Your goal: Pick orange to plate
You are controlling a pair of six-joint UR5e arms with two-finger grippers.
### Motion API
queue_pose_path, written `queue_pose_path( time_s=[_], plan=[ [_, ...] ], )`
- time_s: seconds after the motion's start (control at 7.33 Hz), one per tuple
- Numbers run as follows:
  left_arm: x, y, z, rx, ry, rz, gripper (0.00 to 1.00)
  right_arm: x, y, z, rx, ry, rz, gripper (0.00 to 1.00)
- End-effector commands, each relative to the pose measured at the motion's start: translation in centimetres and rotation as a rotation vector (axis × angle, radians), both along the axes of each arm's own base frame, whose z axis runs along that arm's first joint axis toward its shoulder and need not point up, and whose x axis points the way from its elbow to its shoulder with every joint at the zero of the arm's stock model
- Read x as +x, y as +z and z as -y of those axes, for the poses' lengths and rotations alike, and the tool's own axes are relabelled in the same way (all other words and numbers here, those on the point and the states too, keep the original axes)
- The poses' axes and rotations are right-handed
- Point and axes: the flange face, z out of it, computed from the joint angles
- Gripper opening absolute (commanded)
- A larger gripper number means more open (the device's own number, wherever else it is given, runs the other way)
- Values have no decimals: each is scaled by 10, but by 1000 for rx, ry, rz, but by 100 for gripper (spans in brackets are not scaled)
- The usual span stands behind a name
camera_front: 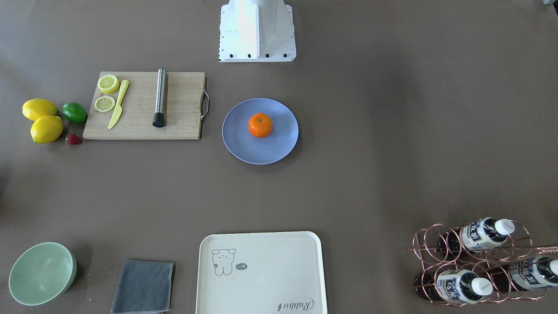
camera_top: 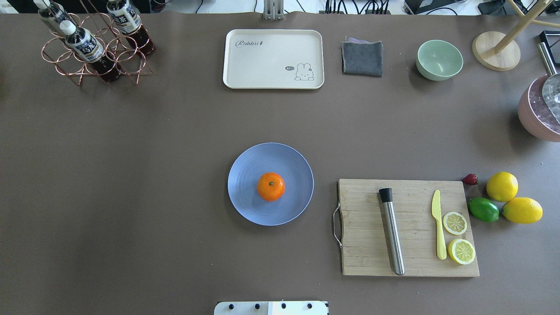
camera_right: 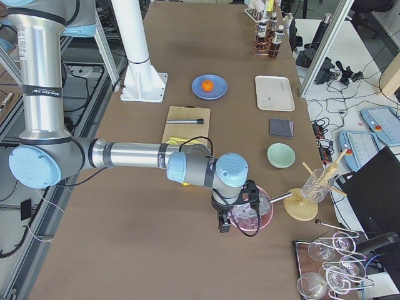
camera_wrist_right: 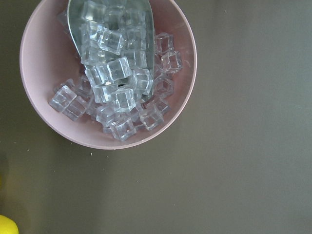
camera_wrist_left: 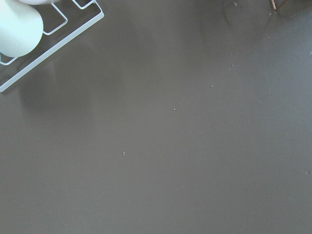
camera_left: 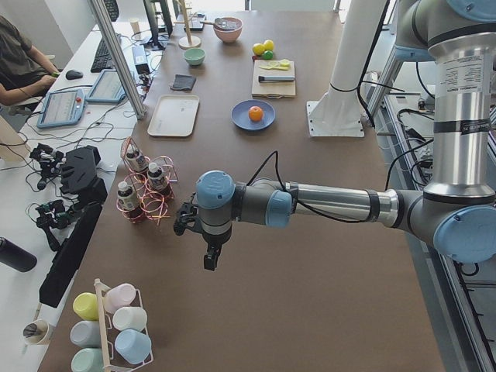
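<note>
The left hand (camera_left: 211,257) shows only in one side view. It is small and dark, and it points down over the table (camera_top: 131,175) near the copper bottle rack (camera_left: 147,203). I cannot tell if it is open or closed. The right hand (camera_right: 223,224) also shows only from the side, hanging over the pink bowl (camera_wrist_right: 44,112) of ice cubes (camera_wrist_right: 117,100). I cannot tell if that one is open or closed either. The picture's edge cuts off the top of the bowl and the metal scoop (camera_wrist_right: 73,19) in it. The left wrist view catches just a corner of a white rack (camera_wrist_left: 58,41) and a pale cup (camera_wrist_left: 17,27).

The orange (camera_front: 260,125) is small, round and bright, with a little green dot on top. It sits in the middle of the light-blue plate (camera_front: 279,148), touching nothing but the plate. Both hands are well apart from it.
</note>
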Motion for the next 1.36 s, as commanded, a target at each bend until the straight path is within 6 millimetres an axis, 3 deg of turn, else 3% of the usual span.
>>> queue_pose_path(
  time_s=[0.0,1.23],
  plan=[
    [-1,6,-1,-16,-5,0,98,0,-1,1,2,1,0,100],
    [-3,26,-3,-60,-16,2,98,-12,-11,11,18,-20,2,100]
  ],
)
